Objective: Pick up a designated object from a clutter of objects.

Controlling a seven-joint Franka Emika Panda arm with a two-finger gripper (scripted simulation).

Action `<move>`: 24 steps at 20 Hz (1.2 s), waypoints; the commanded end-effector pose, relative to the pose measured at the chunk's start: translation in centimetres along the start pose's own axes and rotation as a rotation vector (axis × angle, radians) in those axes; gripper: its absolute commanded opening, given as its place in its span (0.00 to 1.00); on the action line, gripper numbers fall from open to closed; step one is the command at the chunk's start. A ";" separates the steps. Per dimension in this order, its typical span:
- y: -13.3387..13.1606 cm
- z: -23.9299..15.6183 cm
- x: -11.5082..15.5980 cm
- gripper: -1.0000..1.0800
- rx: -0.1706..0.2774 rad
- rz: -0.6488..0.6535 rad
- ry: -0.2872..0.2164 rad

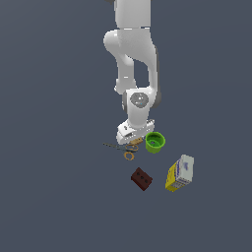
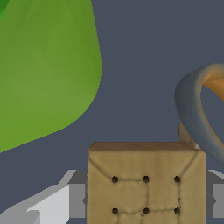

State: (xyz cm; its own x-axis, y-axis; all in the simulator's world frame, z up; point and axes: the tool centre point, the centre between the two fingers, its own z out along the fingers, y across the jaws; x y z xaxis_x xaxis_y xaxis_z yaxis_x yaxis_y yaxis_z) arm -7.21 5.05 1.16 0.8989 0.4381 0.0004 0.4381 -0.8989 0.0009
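Note:
The tan dotted block (image 2: 146, 175) fills the space between my fingers in the wrist view, its dotted face towards the camera. One finger (image 2: 75, 200) lies against one side of it and the other finger (image 2: 218, 199) against the opposite side, with no gap showing. In the exterior view my gripper (image 1: 132, 139) is down at the floor, and only a sliver of the tan block (image 1: 137, 141) shows under the hand. The green cup (image 1: 154, 142) stands right beside it, on the exterior view's right.
Orange-handled scissors (image 1: 129, 150) lie just in front of the gripper; one handle ring (image 2: 197, 109) shows close to the block. The green cup (image 2: 43, 65) looms large in the wrist view. A dark red-brown block (image 1: 141, 178) and a yellow and white box (image 1: 180, 173) lie nearer the camera.

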 end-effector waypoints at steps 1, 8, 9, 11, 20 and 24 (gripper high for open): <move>0.0 0.0 0.0 0.00 0.000 0.000 0.000; 1.0 -1.5 0.2 0.00 0.000 0.000 0.000; 1.3 -1.9 0.2 0.00 0.000 0.000 0.000; 1.9 -2.8 0.3 0.00 0.000 0.000 0.000; 6.2 -9.0 1.1 0.00 0.001 -0.001 0.000; 8.6 -12.6 1.6 0.00 0.002 -0.001 0.001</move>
State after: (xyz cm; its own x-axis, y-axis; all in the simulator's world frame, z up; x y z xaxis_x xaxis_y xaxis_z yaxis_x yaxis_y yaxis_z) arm -2.55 -1.21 12.34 0.8987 0.4386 0.0007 0.4386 -0.8987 -0.0007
